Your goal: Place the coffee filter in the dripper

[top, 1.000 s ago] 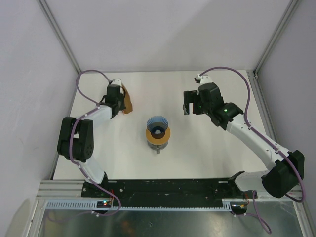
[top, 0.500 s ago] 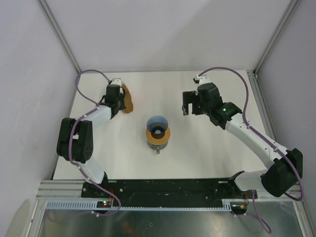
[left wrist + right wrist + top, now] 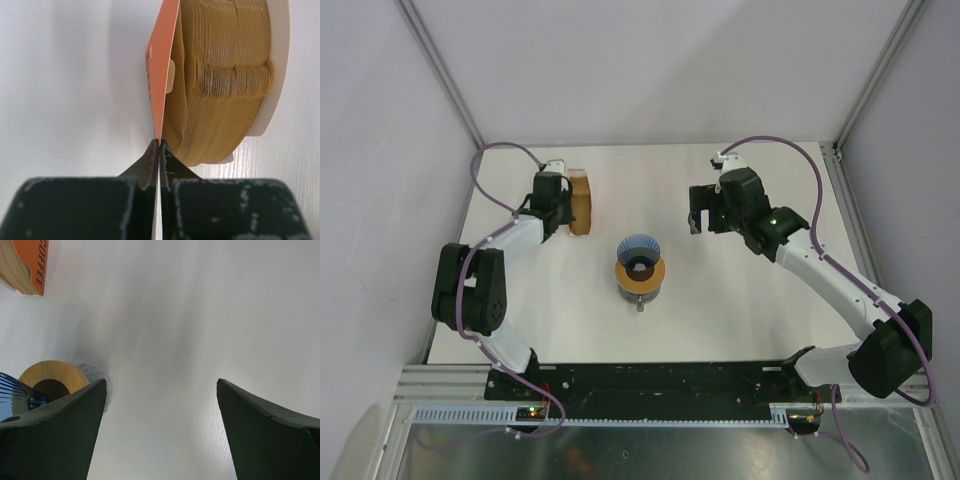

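Dripper point(image 3: 640, 258) stands empty mid-table; no filter is out yet. Left gripper point(image 3: 159, 146) pinches the filter packet point(image 3: 161, 65) far left; right gripper point(image 3: 161, 384) gapes empty.

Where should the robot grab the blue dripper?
Probably by the flat ring, pinching its outer edge from the right, where the open right gripper hovers. The dripper stands upright and the ring sticks out level, while the blue cone above it is sloped and ribbed, so fingers could slip there.
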Motion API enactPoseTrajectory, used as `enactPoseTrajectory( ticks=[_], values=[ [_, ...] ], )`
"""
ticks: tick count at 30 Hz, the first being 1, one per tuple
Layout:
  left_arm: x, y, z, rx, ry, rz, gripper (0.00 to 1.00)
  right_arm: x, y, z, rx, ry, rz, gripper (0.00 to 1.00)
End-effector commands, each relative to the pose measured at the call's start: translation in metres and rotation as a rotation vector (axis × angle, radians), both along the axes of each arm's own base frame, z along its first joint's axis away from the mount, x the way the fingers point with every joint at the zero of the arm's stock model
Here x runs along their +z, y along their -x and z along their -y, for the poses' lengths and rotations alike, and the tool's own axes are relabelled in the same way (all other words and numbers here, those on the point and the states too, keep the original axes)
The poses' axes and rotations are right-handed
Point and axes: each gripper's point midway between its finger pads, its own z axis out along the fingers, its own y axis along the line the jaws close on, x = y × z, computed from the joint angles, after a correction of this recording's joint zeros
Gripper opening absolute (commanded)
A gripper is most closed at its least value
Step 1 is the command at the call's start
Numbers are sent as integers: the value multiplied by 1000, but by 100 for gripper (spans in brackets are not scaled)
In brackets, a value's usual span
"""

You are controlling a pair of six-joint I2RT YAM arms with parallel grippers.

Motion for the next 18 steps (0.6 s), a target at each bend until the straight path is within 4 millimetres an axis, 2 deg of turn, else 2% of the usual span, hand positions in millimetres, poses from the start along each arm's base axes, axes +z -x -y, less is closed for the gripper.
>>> enactPoseTrajectory(
  ticks=[1, 5, 14, 18],
  values=[
    [10, -4, -6, 26, 4, 34, 0, 6, -2, 0, 3, -7, 21, 96],
    [7, -5, -13, 31, -13, 29, 0, 6, -2, 0, 3, -7, 20, 96],
    [13, -4, -16, 17, -30, 42, 15, 4, -2, -2, 9, -7, 16, 96],
    [10, -4, -15, 10, -35, 32, 17, 4, -2, -2, 13, -8, 17, 96]
  ],
)
